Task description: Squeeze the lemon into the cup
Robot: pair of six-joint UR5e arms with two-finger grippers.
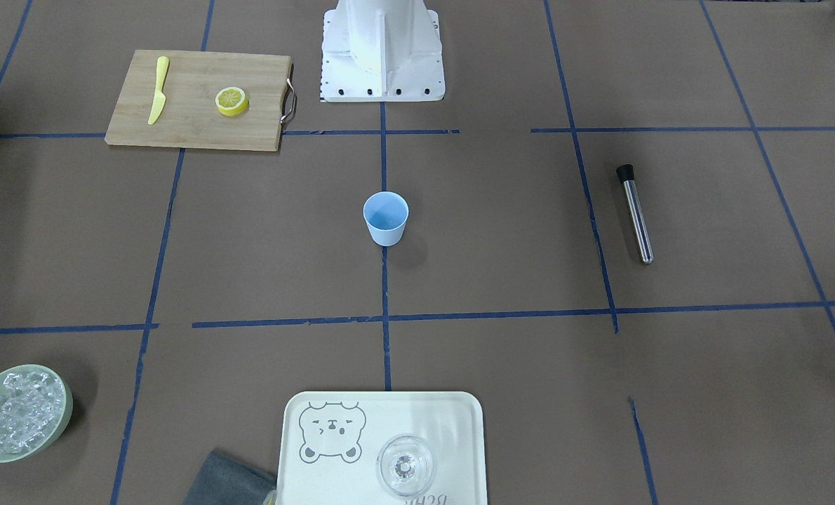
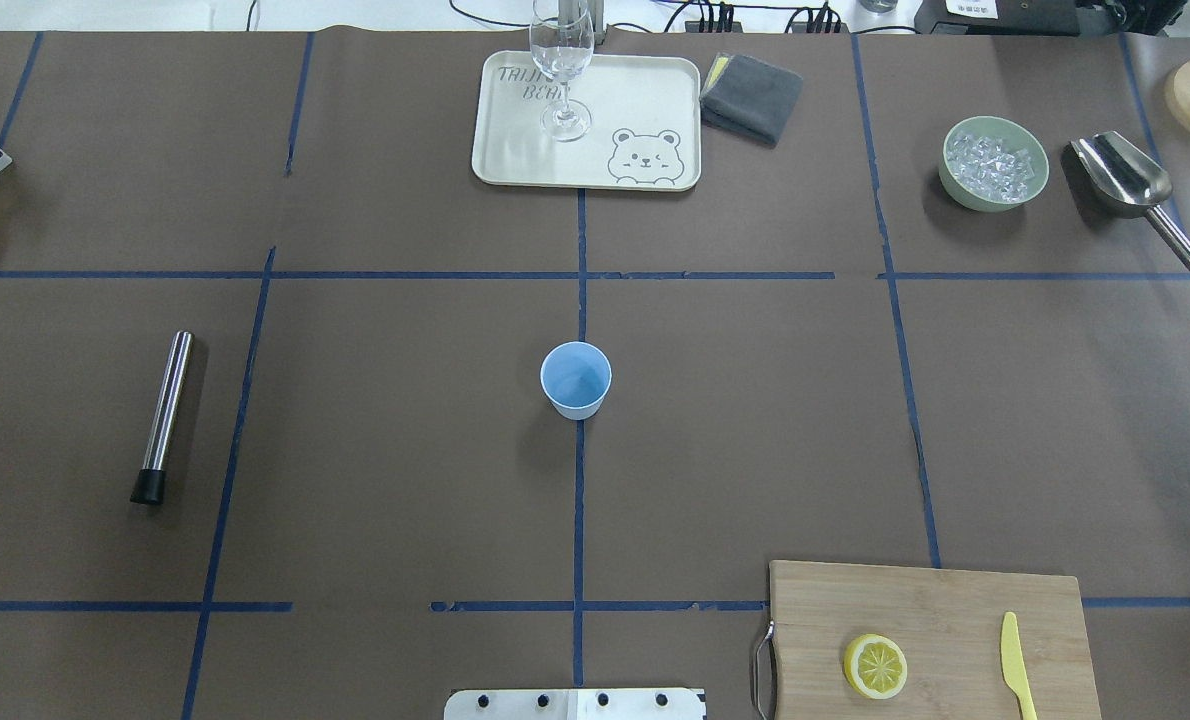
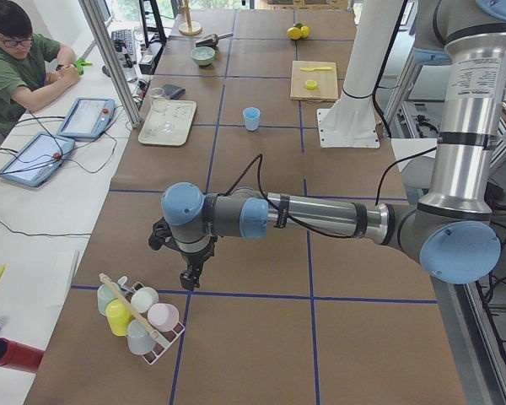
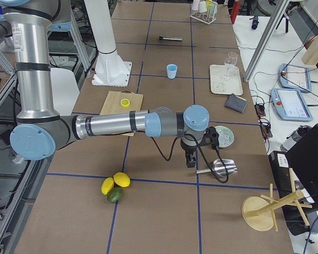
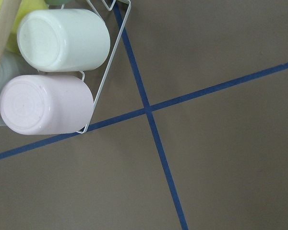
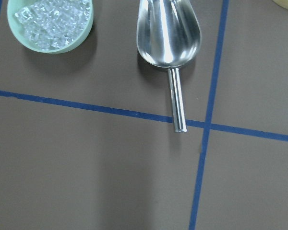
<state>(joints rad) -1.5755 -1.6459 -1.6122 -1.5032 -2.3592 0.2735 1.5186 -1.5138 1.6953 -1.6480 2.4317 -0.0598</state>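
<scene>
Nothing has started. The lemon [image 2: 875, 666] lies flat on the cutting board [image 2: 965, 610]. The cup [image 2: 575, 379] stands upright in the middle of the counter [image 2: 385, 480], and neither is touched. Step in hand, as I read it: the first reach for the lemon.

The right end effector [image 4: 190, 160] hangs pointing down over the counter, just beside the metal scoop [image 6: 169, 33] and near the bowl of ice [image 6: 50, 24]. It shows only in a side view, so I can't tell if its fingers are spread or pressed together. The lemon is well apart from it, back toward the robot's base and inward. The cup is further inward again, past the board.

The left end effector [image 3: 188, 272] hangs at the opposite end, just beside the cup rack [image 3: 139, 319]; again I can't tell its finger state. The cup is well apart from it, toward the middle.

Likely next move: the right arm is the nearer one, so it swings in over the board, makes sure its fingers are spread, and comes down on the lemon half. The lemon half is thick, so gripping it by the rind looks workable. Then it carries the lemon half over the cup's mouth.

Room: there is bare counter between the board and the cup. Watch the yellow knife [image 2: 1017, 668] on the same board, near the lemon. Also watch the board's metal handle [image 2: 761, 670] on the cup side. The scoop beside the right end effector could get clipped as the arm leaves.
</scene>
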